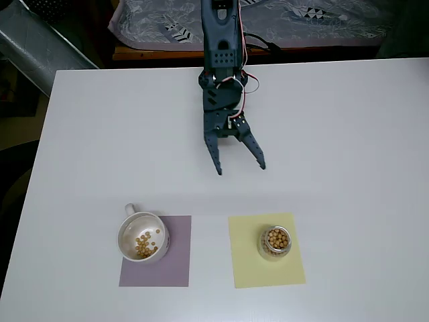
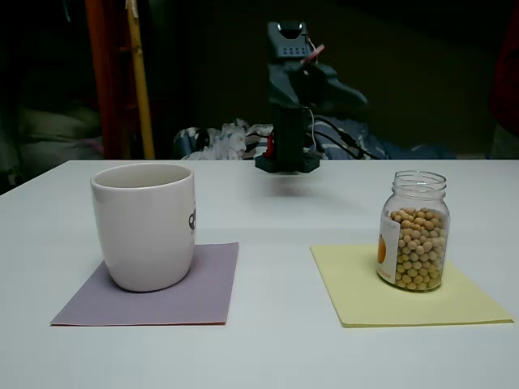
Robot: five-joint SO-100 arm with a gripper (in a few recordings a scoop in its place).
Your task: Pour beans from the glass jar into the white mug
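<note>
The white mug (image 1: 142, 239) (image 2: 146, 224) stands upright on a purple mat, with a few tan beans (image 1: 146, 244) on its bottom. The glass jar (image 1: 275, 242) (image 2: 413, 231) stands upright on a yellow mat, lidless and mostly full of beans (image 2: 416, 250). My dark gripper (image 1: 241, 168) hangs open over the table's middle, well behind both mats and roughly between them, with nothing between its fingers. In the fixed view the gripper (image 2: 289, 164) points toward the camera.
The purple mat (image 1: 174, 268) (image 2: 207, 288) lies left and the yellow mat (image 1: 248, 258) (image 2: 357, 284) right near the front edge of the white table (image 1: 348, 134). Cloth and cables lie behind the table's far edge.
</note>
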